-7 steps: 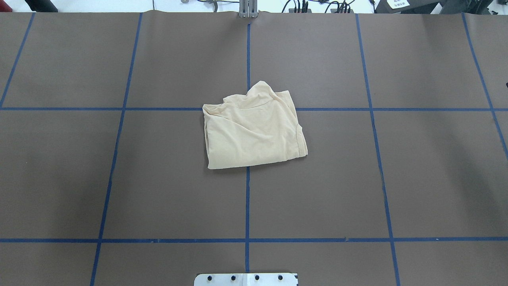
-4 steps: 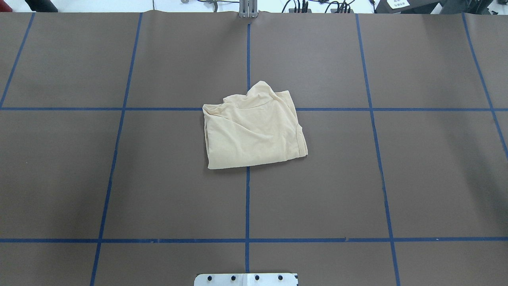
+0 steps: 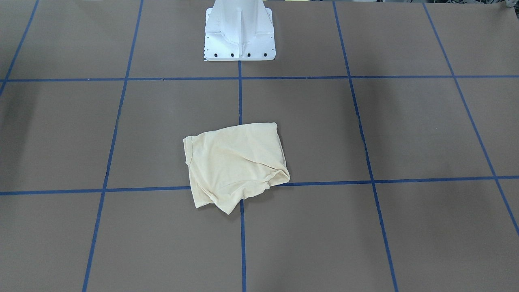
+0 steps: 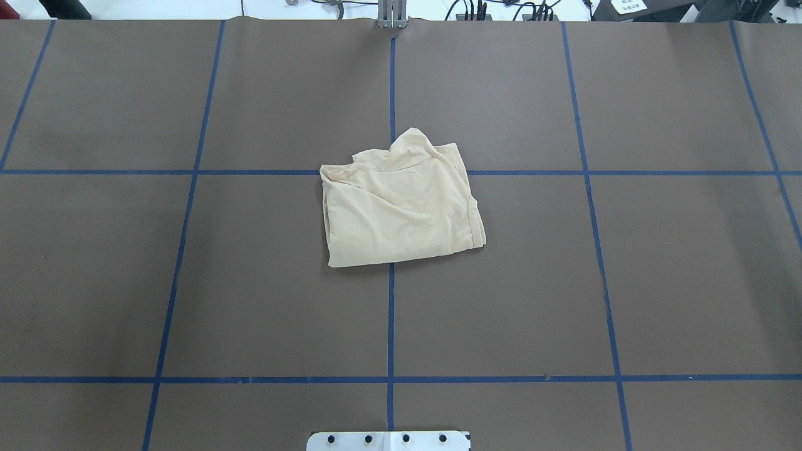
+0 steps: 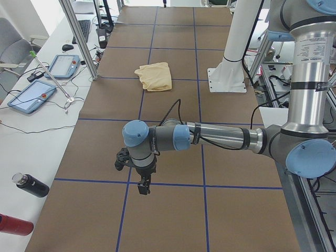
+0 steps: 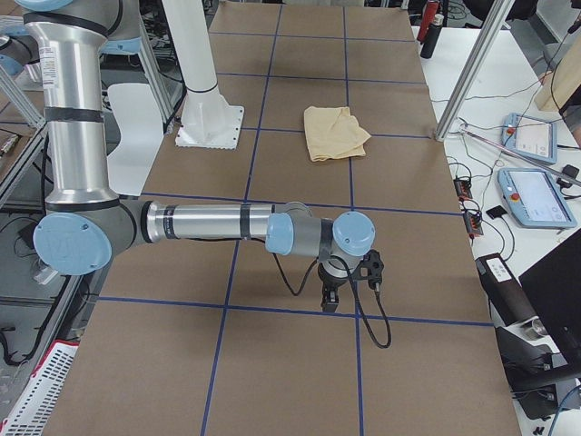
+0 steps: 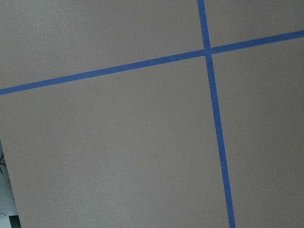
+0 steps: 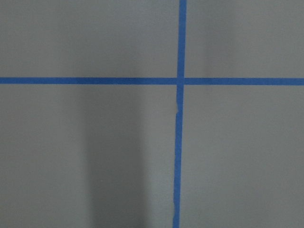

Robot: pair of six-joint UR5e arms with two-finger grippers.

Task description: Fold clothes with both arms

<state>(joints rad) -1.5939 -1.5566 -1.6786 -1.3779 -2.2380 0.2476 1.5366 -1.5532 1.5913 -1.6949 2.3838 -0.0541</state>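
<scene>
The left gripper (image 5: 143,185) hangs well above bare table near the table's left end, and the right gripper (image 6: 330,300) does the same near the right end. Each shows only in a side view, so I cannot tell whether either is open or closed. Both wrist cameras see brown table (image 4: 689,282) and blue tape lines (image 4: 390,319), the left one also a little past the table's edge. Both grippers are well apart from the T-shirt (image 4: 401,207), which lies at the table's centre, across the tape crossing, as a compact, slightly rumpled rectangle, print hidden. Nothing has changed: against the earlier overhead frames, the shirt keeps the same outline and creases. I judge the folding done, the right arm still moving.
</scene>
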